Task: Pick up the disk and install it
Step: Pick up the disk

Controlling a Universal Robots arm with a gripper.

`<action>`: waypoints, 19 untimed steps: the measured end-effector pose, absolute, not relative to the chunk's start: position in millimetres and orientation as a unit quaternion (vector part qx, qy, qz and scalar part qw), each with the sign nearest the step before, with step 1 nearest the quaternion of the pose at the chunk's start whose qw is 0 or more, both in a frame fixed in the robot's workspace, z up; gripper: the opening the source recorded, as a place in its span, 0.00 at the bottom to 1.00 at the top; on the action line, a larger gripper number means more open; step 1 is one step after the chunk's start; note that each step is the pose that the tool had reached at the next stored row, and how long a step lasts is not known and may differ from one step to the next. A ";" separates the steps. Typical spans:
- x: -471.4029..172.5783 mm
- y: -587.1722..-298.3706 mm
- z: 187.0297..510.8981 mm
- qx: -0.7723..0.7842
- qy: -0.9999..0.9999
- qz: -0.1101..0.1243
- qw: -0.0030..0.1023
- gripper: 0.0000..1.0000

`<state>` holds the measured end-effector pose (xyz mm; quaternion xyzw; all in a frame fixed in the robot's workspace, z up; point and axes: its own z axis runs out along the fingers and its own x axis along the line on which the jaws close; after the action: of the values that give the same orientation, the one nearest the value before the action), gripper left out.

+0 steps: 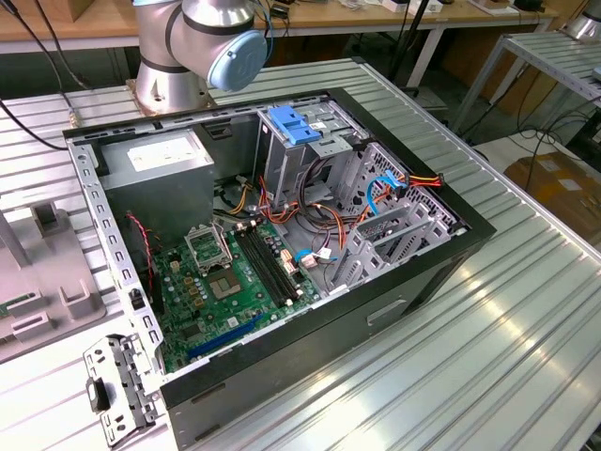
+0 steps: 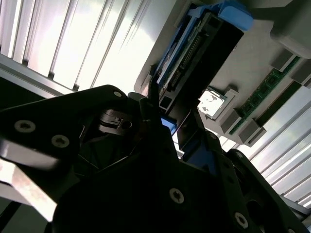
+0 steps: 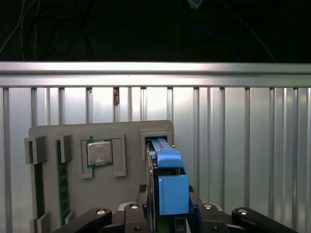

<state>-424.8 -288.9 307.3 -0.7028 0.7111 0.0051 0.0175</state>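
Claw (image 3: 166,190) clamps disk (image 3: 165,156) in grey holder (image 3: 58,133).

disk (image 3: 172,191): light-blue side rails, dark metal body; upright on edge in slot of grey holder (image 3: 53,133)

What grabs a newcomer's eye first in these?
In the exterior view, the open computer case sits on the ribbed metal table, its green circuit board bared. In the first wrist view, the disk with blue rails stands on edge in a grey tray beside a chip, the claw right at it.
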 end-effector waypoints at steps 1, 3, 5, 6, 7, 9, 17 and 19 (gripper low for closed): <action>-424.8 -288.9 307.3 -0.703 0.711 0.005 0.017 0.41; -424.8 -288.9 307.3 -0.703 0.711 0.005 0.017 0.37; -424.8 -288.9 307.1 -0.703 0.711 0.005 0.018 0.37; -424.8 -288.9 307.0 -0.703 0.711 0.005 0.018 0.37; -424.8 -288.9 307.0 -0.703 0.711 0.005 0.018 0.37; -424.8 -288.9 307.2 -0.703 0.711 0.005 0.018 0.37; -424.8 -288.9 310.2 -0.703 0.711 0.005 0.018 0.37; -424.8 -288.9 310.6 -0.703 0.711 0.005 0.018 0.37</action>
<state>-424.8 -288.9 310.6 -0.7028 0.7111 0.0050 0.0176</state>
